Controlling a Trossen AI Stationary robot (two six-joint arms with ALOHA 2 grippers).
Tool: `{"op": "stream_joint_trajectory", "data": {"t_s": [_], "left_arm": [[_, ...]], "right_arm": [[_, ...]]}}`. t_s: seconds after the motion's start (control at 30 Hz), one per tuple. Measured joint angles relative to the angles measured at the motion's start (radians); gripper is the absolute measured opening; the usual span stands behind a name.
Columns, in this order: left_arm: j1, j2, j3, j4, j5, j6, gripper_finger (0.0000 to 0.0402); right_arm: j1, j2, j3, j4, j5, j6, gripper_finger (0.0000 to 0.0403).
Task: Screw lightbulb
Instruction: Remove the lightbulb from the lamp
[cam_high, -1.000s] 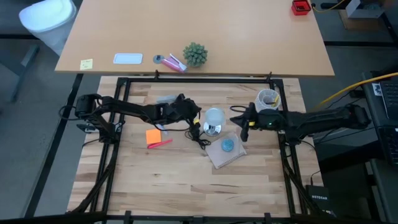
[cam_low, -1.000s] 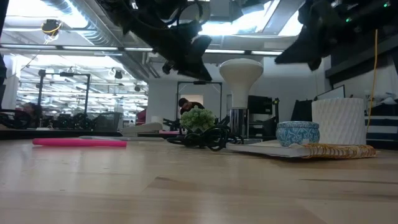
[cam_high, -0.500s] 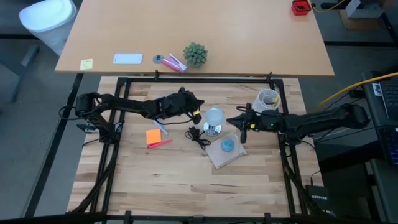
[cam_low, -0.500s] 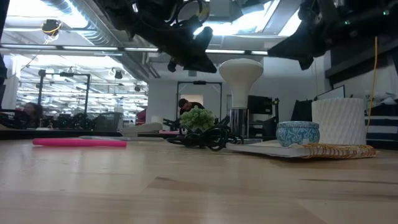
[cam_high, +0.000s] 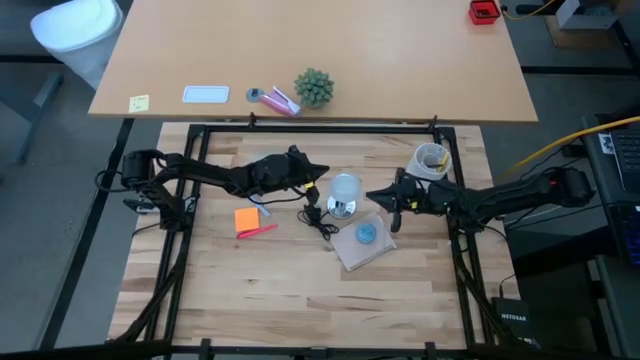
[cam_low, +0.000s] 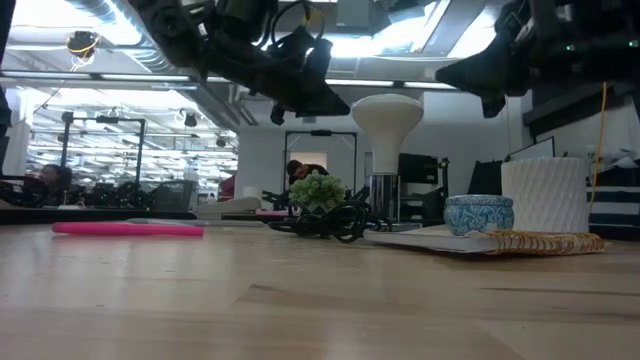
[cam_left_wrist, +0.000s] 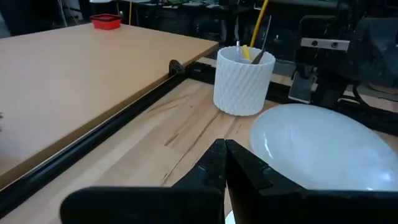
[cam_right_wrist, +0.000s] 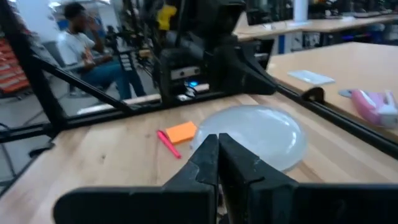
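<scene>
High view: pale butcher-block wooden table (cam_high: 300, 290) with a black frame, both dark arms stretched in low from the sides toward the middle. Left arm (cam_high: 200, 175) runs in from the left edge, nearly flat; left gripper (cam_high: 320, 176) is pinched closed and empty, tip just beside the frosted white globe lightbulb (cam_high: 345, 188), not visibly touching. Right arm (cam_high: 510, 198) comes in from the right edge, also nearly flat; right gripper (cam_high: 372, 194) is clamped closed on nothing, tip just off the bulb's other side. Bulb stands upright near table centre, between the two tips, globe up, seated in a round shiny metal socket (cam_high: 342, 208) with a black cord (cam_high: 320, 222) bunched beside it.

Low view shows the bulb (cam_low: 388, 118) upright on its socket (cam_low: 384, 200) — both grippers up at globe height, left (cam_low: 340, 104) just beside it, right (cam_low: 445, 76) a bit farther off.

Smaller items: tan cardboard square (cam_high: 362, 248) under a small blue round blob (cam_high: 367, 234); white ribbed cup (cam_high: 431, 160) near the right arm; orange sticky pad (cam_high: 247, 220) with a pink marker (cam_high: 258, 231).

Hard to read: wrist views show the globe (cam_left_wrist: 320, 149) (cam_right_wrist: 258, 134) only in part — its lower part is hidden behind each arm's own closed fingers. Bulb's screw base is not visible in any view. Both arms are cut off by the low view's top edge.
</scene>
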Motion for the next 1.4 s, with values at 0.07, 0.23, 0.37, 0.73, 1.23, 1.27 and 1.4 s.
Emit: {"op": "stream_joint_trajectory", "data": {"t_s": [0.07,0.23,0.37,0.73,1.23,1.27,1.4], "left_arm": [[0.000,0.000,-0.001,0.006,0.001,0.001,0.0000],[-0.007,0.023,-0.019,0.059,0.011,0.001,0.0000],[-0.017,0.073,-0.019,0.136,0.016,0.001,0.0000],[-0.014,0.088,-0.020,0.176,0.015,0.009,0.0000],[-0.050,0.087,-0.020,0.169,0.002,0.009,0.0000],[-0.052,0.087,-0.020,0.168,0.002,0.009,0.0000],[-0.064,0.086,-0.020,0.167,-0.005,0.009,0.0000]], "right_arm": [[0.000,0.000,-0.014,0.045,-0.022,-0.001,0.0011],[0.000,0.027,-0.020,0.069,-0.025,-0.001,0.0011],[0.000,0.093,-0.019,0.111,-0.025,0.001,0.0011],[0.000,0.234,-0.018,0.223,-0.001,0.005,0.0011],[0.000,0.233,-0.018,0.192,0.133,0.081,0.0011],[0.000,0.233,-0.018,0.192,0.135,0.083,0.0011],[0.000,0.233,-0.018,0.190,0.151,0.085,0.0011]]}}
